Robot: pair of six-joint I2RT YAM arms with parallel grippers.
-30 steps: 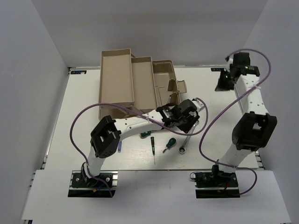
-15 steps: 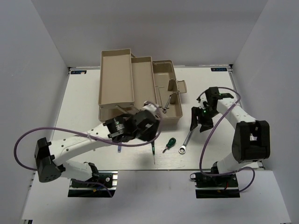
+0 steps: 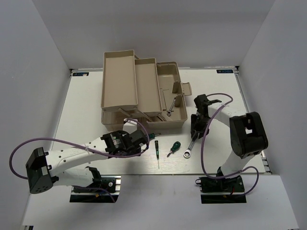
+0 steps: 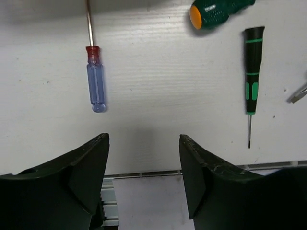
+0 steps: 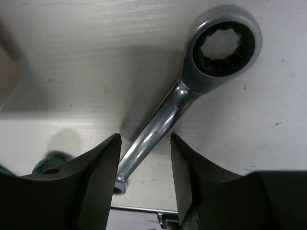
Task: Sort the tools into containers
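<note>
The beige toolbox stands open at the back with its tiered trays stepped out. A short silver wrench lies in its base. The long wrench lies on the table, and my right gripper stands open astride its shaft, a gap showing on the right side. My left gripper is open and empty, low over the table. Ahead of it lie a blue-handled screwdriver, a thin green-and-black screwdriver and a green handle with an orange end. A stubby green screwdriver lies beside the wrench.
The toolbox's small lid flap sticks out toward the right arm. Purple cables loop off both arms. The table's front rail runs just below the left fingers. White walls close in the left, right and back sides.
The left arm pulled back from the toolbox to the near table, and the short wrench now lies in the base. The right arm swung from the far corner down over the long wrench.
</note>
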